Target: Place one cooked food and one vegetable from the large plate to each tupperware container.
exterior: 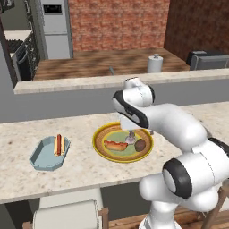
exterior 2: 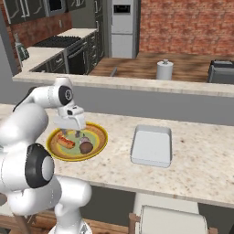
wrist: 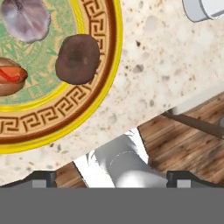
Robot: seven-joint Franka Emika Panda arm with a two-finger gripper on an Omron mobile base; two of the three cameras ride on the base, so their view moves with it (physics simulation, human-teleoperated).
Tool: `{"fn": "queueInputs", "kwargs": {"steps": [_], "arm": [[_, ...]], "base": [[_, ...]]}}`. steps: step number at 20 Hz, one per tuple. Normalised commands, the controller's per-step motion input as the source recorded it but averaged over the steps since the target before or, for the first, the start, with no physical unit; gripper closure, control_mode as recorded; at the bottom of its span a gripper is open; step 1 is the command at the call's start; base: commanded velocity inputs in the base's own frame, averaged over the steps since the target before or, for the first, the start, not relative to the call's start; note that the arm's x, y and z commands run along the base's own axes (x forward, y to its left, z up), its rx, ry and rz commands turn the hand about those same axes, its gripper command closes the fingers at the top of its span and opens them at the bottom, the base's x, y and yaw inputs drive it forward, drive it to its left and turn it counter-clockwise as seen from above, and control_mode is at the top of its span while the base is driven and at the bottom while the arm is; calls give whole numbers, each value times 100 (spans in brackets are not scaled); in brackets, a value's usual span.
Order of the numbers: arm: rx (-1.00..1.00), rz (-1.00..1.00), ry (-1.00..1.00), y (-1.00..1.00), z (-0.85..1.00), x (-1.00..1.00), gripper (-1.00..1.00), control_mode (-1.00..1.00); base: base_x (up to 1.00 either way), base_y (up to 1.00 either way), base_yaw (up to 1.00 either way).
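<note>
The large plate (exterior: 99,142) (exterior 2: 98,141) sits mid-counter. On it lie one hot dog (exterior: 115,145) (exterior 2: 66,142) (wrist: 11,76), a dark brown round lump (exterior: 140,145) (exterior 2: 85,146) (wrist: 78,59) and a pale purple bulb (exterior: 130,140) (wrist: 25,19). A second hot dog (exterior: 59,144) lies in the light-blue octagonal container (exterior: 38,157) to the plate's left. To its right, the grey-white rectangular container (exterior 2: 151,145) holds nothing. My gripper (exterior: 130,133) (exterior 2: 73,132) (wrist: 111,179) hangs just above the plate, open, its fingertips (wrist: 41,178) wide apart with nothing between them.
A raised ledge (exterior: 89,82) runs behind the counter, with a paper towel roll (exterior: 155,64) and a dark appliance (exterior: 208,59) beyond it. Chair backs (exterior: 67,214) (exterior 2: 171,221) stand below the counter's front edge. Bare counter (exterior 2: 201,155) lies right of the rectangular container.
</note>
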Motion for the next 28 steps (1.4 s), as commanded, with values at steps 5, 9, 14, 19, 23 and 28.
{"fn": "queueInputs", "kwargs": {"steps": [5,9,14,19,23,28], "arm": [[2,0,-1,-25,-14,7,-100,-100],[0,0,0,-9,-17,6,-100,-100],[0,0,-2,0,-34,17,-100,-100],[2,0,-5,0,-41,31,-100,-100],[3,0,-10,0,-39,31,-100,-100],[5,0,-12,0,-32,29,-100,-100]], "base": [[0,0,0],[0,0,0],[0,0,0],[0,0,0],[0,0,0],[0,0,0]]}}
